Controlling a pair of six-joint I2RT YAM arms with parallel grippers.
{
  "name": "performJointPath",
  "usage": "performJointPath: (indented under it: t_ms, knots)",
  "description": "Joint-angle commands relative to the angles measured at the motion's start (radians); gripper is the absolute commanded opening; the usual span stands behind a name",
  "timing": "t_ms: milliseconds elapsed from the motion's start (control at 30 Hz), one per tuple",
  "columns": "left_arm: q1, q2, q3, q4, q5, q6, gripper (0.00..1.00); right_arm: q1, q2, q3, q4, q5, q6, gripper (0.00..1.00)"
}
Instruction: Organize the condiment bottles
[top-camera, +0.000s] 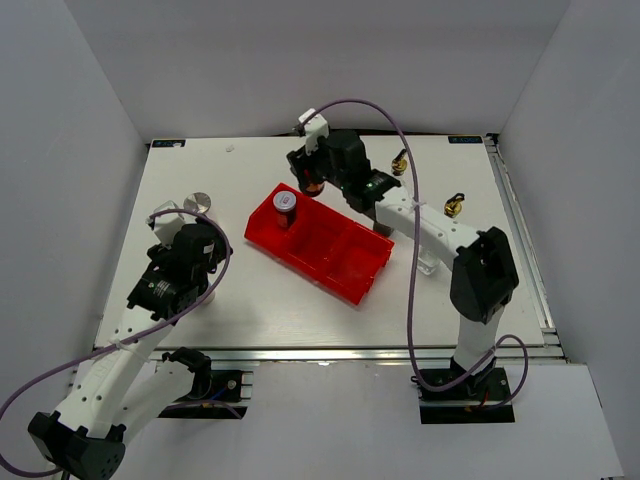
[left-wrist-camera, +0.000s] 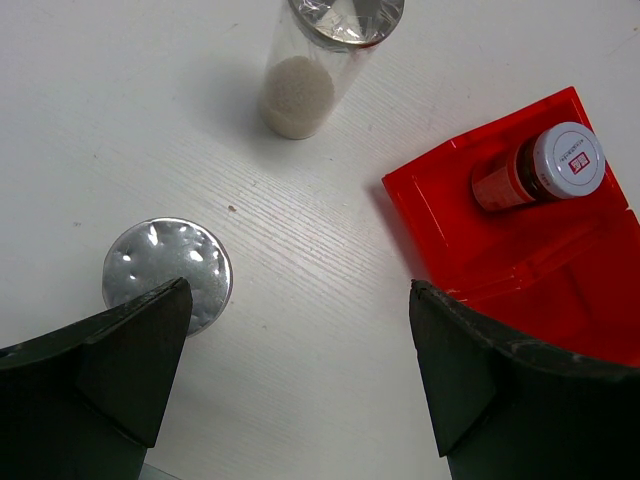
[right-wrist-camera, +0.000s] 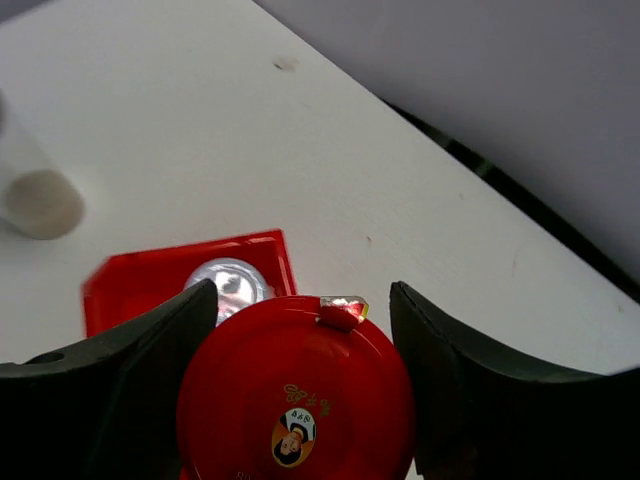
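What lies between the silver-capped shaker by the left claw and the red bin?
Only bare table between shaker and bin; left wrist view shows it.

The table (left-wrist-camera: 120, 120) is showing a matt white finish with faint wood grain. The red bin (left-wrist-camera: 570, 280) is gleaming as glossy, slightly translucent plastic. The red-lidded jar (right-wrist-camera: 296, 390) is presenting a smooth, shiny plastic lid with a printed emblem and a crumpled foil tab at its edge. The near shaker (left-wrist-camera: 167, 272) is wearing a dimpled, mirror-bright silver cap. The far shaker (left-wrist-camera: 310, 70) is showing a clear, smooth wall over pale grainy powder. The small bottle (left-wrist-camera: 540, 165) is carrying a smooth pale printed cap. The left gripper (left-wrist-camera: 298, 285) and right gripper (right-wrist-camera: 300, 295) are showing matt black plastic fingers.
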Motion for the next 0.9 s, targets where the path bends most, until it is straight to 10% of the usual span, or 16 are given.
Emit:
performJointPath:
  t_ms: [0, 867]
  knots:
    - [0.002, -0.007, -0.002, 0.014, 0.003, 0.002, 0.98, 0.059, -0.077, -0.007, 0.179, -0.073, -0.062, 0.07]
    - [0.004, -0.034, -0.007, 0.011, 0.003, -0.001, 0.98, 0.173, 0.21, 0.117, 0.186, -0.105, -0.025, 0.09]
